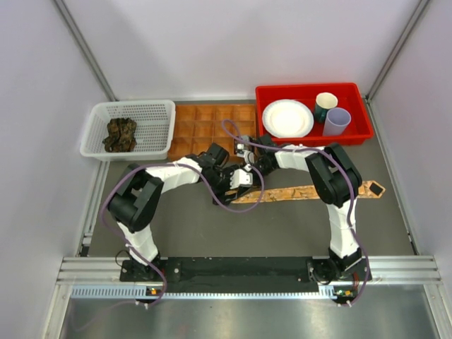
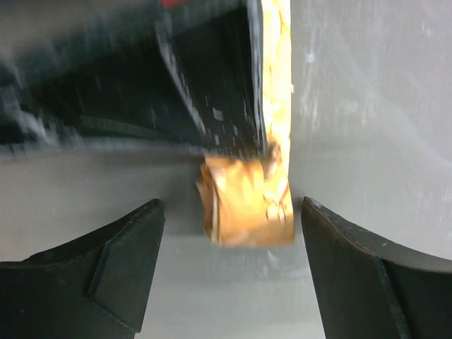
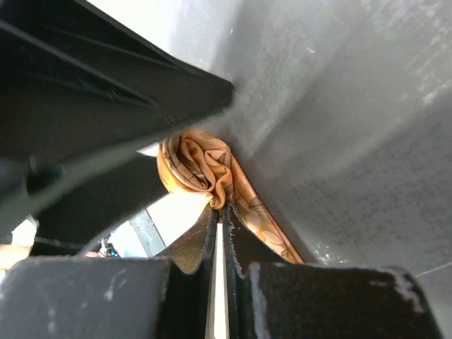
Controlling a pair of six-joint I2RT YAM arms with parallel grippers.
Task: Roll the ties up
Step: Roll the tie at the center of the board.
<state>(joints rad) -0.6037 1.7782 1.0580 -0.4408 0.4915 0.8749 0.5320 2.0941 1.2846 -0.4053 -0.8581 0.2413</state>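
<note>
The tan-orange tie (image 1: pixel 304 191) lies flat across the table, its pointed end at the right and its left end wound into a small roll (image 2: pixel 247 208). My right gripper (image 3: pixel 221 206) is shut on a fold of fabric at the edge of that roll (image 3: pixel 194 164). My left gripper (image 2: pixel 232 203) is open, and the roll sits between and just ahead of its fingertips without touching them. In the top view both grippers meet at the tie's left end, the left (image 1: pixel 236 178) beside the right (image 1: pixel 248 166). Dark green-brown ties (image 1: pixel 120 134) lie bundled in a white basket (image 1: pixel 159 113).
The brown compartment tray (image 1: pixel 212 127) lies just behind the grippers. A red bin (image 1: pixel 357 134) at the back right holds a white plate (image 1: pixel 287 118) and two cups (image 1: pixel 330 113). Grey walls close in on both sides.
</note>
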